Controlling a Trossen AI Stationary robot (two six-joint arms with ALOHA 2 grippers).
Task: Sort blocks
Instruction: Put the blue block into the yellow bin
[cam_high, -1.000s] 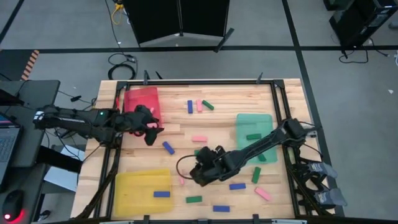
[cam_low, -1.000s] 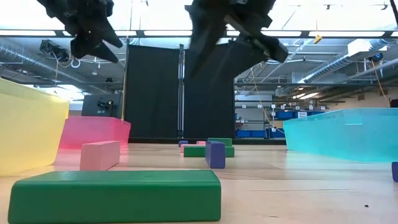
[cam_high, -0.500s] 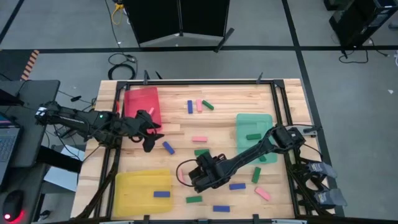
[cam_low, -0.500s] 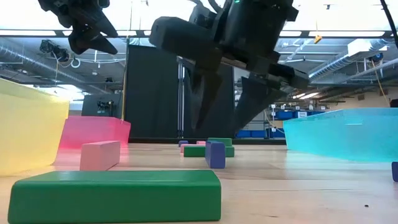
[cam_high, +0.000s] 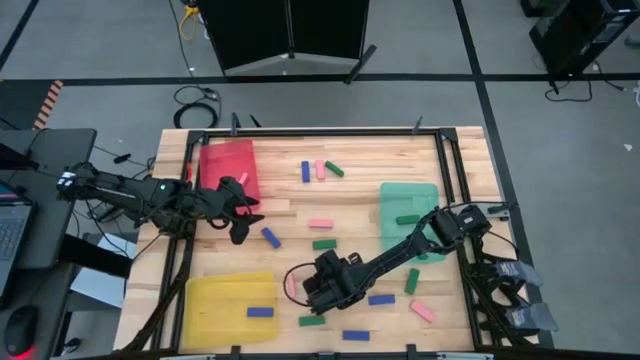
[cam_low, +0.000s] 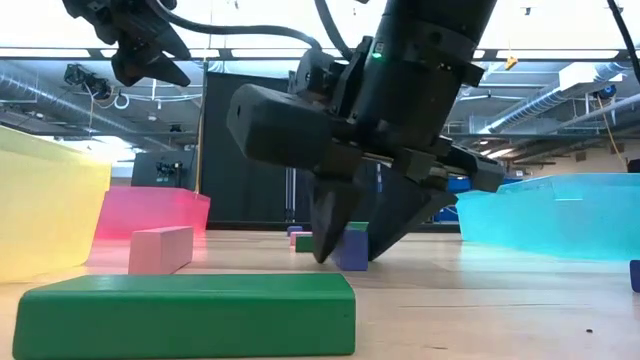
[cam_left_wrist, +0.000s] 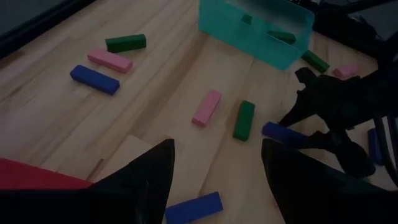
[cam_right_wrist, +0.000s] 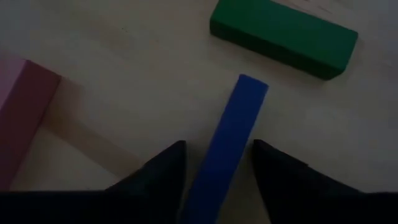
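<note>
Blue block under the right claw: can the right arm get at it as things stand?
Probably yes. In the right wrist view the blue block lies between the right claw's open fingers, bare wood either side. The green block and pink block lie clear.

The table (cam_high: 360, 160) is pale wood in jointed planks, smooth with a light sheen. The blocks (cam_right_wrist: 283, 37) look solid and matt, with crisp edges. The red tray (cam_high: 228, 160), green tray (cam_low: 560, 215) and yellow tray (cam_low: 40, 210) are translucent, glossy plastic. A dark metal frame (cam_high: 320, 131) runs along the table's edges.
</note>
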